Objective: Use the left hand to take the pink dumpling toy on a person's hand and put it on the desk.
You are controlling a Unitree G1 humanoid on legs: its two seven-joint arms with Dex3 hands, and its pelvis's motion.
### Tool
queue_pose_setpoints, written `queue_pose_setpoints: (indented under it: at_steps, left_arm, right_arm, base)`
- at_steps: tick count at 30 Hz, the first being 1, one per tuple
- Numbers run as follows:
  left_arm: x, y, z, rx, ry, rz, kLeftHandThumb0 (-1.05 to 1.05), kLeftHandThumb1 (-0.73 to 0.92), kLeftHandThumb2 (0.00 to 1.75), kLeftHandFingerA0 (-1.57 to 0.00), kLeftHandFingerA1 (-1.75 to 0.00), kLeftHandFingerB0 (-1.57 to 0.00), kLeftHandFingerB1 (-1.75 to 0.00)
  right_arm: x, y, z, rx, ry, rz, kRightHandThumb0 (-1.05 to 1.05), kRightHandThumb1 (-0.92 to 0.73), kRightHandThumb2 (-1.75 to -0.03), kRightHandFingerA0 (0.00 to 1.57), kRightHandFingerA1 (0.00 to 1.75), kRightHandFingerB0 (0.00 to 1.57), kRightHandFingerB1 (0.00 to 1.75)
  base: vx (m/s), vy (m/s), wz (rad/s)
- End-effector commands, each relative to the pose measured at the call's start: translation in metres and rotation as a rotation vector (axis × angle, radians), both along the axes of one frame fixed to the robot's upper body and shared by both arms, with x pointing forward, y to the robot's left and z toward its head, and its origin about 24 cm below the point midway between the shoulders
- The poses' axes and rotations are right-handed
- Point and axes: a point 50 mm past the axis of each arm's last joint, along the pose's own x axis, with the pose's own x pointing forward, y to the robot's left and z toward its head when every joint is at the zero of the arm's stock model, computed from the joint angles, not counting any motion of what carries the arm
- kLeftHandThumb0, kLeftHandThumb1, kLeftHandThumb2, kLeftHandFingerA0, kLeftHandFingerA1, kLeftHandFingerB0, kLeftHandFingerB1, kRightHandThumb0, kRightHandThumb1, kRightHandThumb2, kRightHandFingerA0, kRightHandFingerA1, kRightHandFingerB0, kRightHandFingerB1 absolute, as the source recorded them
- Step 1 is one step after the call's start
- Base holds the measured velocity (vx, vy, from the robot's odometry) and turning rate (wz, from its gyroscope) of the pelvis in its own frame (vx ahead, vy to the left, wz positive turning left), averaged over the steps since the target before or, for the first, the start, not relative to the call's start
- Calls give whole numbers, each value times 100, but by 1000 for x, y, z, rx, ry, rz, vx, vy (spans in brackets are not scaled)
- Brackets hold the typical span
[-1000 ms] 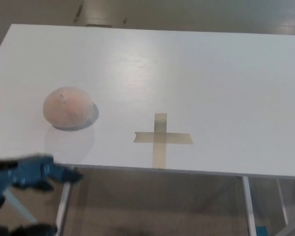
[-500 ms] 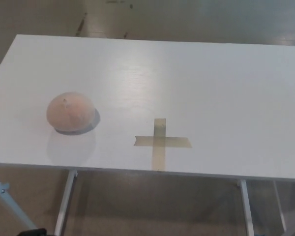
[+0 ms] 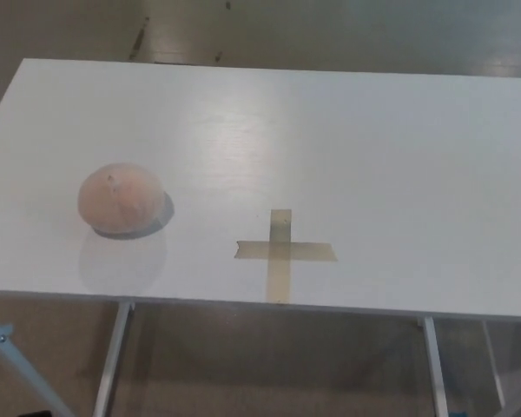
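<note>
**Dumpling toy sits on the desk, hands out of sight**

One pink dumpling toy rests on the white desk, well left of the single tape cross. No writing or label is readable anywhere. Neither robot hand shows, so their state cannot be told; a second ago the left hand was at the lower left.
</note>
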Motion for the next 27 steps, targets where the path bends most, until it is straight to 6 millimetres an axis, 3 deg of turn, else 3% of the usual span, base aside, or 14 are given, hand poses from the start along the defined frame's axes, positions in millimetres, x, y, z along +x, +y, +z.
queue_pose_setpoints:
  at_steps: [1,2,15,16,17,19,20,27]
  left_arm:
    - [-27,25,-78,144,379,420,-50,55,83,-64,-60,-41,-49]
    - [-27,23,-79,146,388,412,-42,65,60,-69,-47,-46,-37]
    - [-16,26,-78,141,381,418,-43,64,60,-64,-44,-45,-36]
    - [-14,25,-78,137,380,419,-49,55,81,-56,-54,-39,-47]
    - [-13,25,-78,136,380,420,-49,55,81,-56,-54,-39,-47]
    - [-6,24,-77,135,372,425,-49,55,81,-56,-54,-38,-47]
    - [-4,24,-76,132,368,423,-43,63,59,-63,-43,-43,-36]
    - [-3,23,-77,126,367,429,-42,63,59,-64,-43,-42,-35]
  right_arm:
    - [-5,3,-2,-21,16,17,-34,-62,-57,72,48,59,44]
    - [-2,1,-1,-27,15,21,-34,-62,-57,72,48,60,44]
    - [9,2,2,-29,-4,28,-34,-61,-57,72,48,59,43]
    - [11,2,3,-30,-8,27,-34,-62,-57,72,48,59,43]
    - [12,1,4,-31,-10,25,-34,-62,-57,72,48,59,43]
    - [18,1,6,-32,-24,21,-34,-62,-57,72,48,58,43]
    - [19,0,7,-33,-27,21,-34,-62,-57,71,48,58,43]
    - [18,0,7,-40,-28,33,-34,-62,-57,70,48,57,43]
  base:
    - [0,0,0]
    - [0,0,0]
    - [0,0,0]
    - [0,0,0]
    - [0,0,0]
    - [0,0,0]
    - [0,0,0]
    - [0,0,0]
